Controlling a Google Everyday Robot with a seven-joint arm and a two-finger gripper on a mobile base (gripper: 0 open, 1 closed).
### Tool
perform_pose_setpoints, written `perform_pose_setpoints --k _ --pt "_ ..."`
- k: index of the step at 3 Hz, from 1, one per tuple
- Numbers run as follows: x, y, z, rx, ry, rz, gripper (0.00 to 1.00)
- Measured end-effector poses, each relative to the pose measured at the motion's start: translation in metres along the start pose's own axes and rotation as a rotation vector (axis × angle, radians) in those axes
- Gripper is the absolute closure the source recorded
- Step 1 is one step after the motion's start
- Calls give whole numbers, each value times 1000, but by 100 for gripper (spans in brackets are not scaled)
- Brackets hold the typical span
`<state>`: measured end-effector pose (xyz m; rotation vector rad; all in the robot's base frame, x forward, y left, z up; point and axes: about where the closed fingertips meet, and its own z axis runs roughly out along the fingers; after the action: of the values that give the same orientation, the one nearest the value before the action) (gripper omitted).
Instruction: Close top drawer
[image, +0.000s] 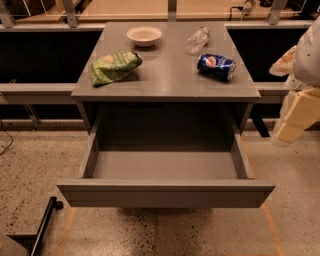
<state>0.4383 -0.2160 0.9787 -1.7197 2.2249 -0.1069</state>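
Though wide open, top drawer (165, 193) (hand (289, 127) at right)

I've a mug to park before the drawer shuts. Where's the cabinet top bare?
Front strip of the cabinet top, between chip bag and Pepsi can, is bare. Back is crowded: bowl, plastic bottle. The open top drawer is empty. The gripper hangs right of the cabinet.

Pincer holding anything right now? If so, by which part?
Nothing visibly held. The pincer hangs at the right edge of the view, off to the right of the open top drawer and not touching it.
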Motion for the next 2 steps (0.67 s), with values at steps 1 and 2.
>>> perform_pose_setpoints --k 1,2 --pt "2 11 29 -69 -9 10 47" --pt "8 29 68 -171 -12 28 70"
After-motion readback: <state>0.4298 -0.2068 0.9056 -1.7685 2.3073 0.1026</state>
